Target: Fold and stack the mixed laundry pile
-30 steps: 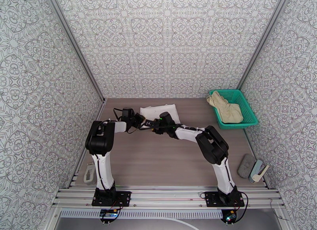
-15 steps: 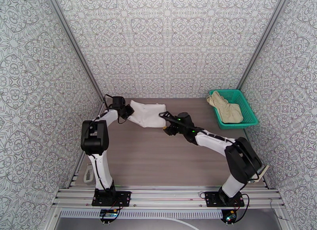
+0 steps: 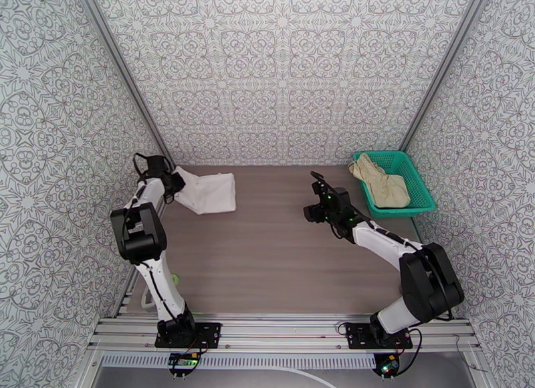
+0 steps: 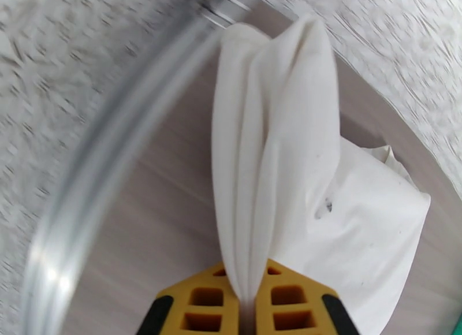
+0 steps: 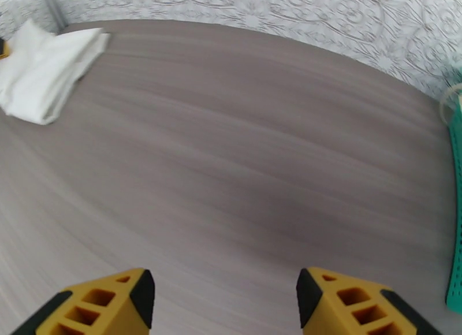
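Left arm: stretched far forward along the left wall, wrist at the table's far-left corner. Left gripper (image 4: pixel 249 275): yellow fingers (image 4: pixel 202 304) pressed nearly together, clamped on a bunched edge of the white T-shirt (image 3: pixel 210 192). The wrist view shows several pleats of cloth pinched between them. The rest of the shirt lies in a rough fold on the table (image 3: pixel 281 255), spreading rightward from the grip. The aluminium frame rail (image 4: pixel 115 145) at the wall foot runs just beside the gripped edge. Whether that edge is lifted off the surface: cannot tell.

Right arm: elbow bent back near the right side, forearm angled forward and to the left. Right gripper (image 5: pixel 225 287) sits over the right half of the table, jaws spread wide with nothing between them and bare wood-grain surface below.

Surroundings: a green mesh basket (image 3: pixel 420 182) stands at the far-right corner, near the right gripper but apart from it. The beige shorts (image 3: pixel 382 182) lie crumpled inside, one end draped over the far-left rim. The two garments are well apart, with open table between the grippers.
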Available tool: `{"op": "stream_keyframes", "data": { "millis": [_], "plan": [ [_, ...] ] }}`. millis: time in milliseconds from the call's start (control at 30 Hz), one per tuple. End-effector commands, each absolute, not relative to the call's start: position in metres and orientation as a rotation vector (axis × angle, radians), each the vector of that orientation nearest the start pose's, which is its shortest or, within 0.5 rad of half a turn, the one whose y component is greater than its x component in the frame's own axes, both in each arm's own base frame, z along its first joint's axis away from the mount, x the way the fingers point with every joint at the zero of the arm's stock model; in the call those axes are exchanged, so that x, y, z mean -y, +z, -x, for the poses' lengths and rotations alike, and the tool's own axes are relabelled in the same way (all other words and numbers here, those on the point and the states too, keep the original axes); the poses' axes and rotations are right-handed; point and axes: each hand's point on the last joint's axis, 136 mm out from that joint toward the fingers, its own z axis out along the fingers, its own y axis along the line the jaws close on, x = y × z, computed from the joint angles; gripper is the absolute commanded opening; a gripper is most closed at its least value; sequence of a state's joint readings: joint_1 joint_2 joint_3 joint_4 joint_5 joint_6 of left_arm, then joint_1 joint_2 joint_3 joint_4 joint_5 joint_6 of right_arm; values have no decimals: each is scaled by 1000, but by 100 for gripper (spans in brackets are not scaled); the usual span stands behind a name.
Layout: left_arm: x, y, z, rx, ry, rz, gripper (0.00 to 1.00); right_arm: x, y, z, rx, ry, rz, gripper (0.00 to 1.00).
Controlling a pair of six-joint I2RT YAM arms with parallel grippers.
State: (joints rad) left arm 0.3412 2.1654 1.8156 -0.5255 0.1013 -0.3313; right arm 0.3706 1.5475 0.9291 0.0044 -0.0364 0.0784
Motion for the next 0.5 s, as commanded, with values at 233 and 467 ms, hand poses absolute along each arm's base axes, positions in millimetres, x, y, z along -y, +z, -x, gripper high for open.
{"op": "stream_keyframes", "data": {
  "millis": [233, 467],
  "plan": [
    [-225, 95, -564, -2425, 140, 696, 0, -114, 148, -408, -2209, 156, 143, 70],
    [-243, 83, -565, -2457, 213, 697, 0, -111, 148, -410, -2209, 149, 132, 70]
  ]
}}
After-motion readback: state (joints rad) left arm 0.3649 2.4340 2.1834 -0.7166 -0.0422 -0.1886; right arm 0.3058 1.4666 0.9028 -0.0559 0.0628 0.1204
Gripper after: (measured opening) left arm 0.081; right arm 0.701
